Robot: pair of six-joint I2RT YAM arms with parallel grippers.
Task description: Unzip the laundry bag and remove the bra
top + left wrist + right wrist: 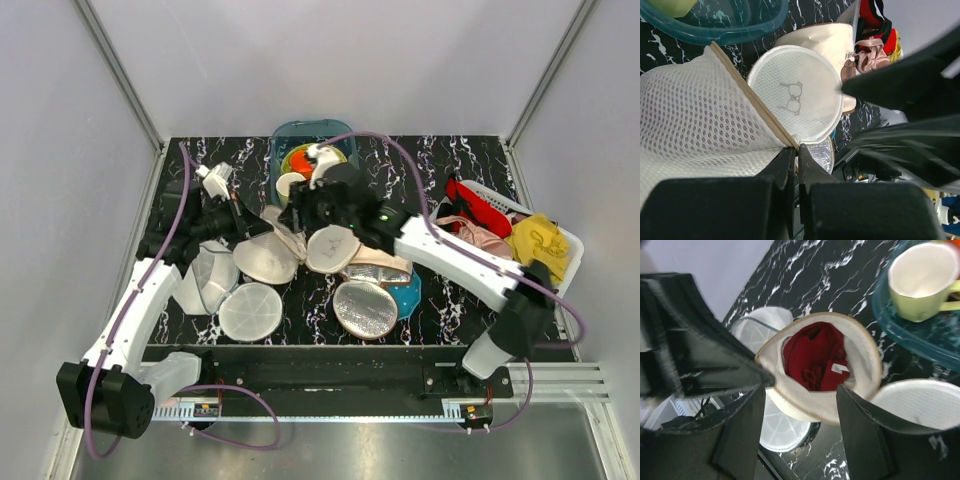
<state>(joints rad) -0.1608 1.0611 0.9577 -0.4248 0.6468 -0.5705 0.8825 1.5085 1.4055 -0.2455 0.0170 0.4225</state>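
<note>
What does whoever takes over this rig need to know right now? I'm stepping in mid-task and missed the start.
Left gripper: shut on the tan rim of the laundry bag, pinching it at the opening.
Right gripper: open and holding nothing, with its fingers either side of the bag's mouth.
The bra: dark red, bunched inside the bag, with nothing gripping it.
Done: the bag is unzipped and gapes open.
Left: reach in with the right gripper, close on the bra and lift it out, probably while the left gripper pins the rim.
</note>
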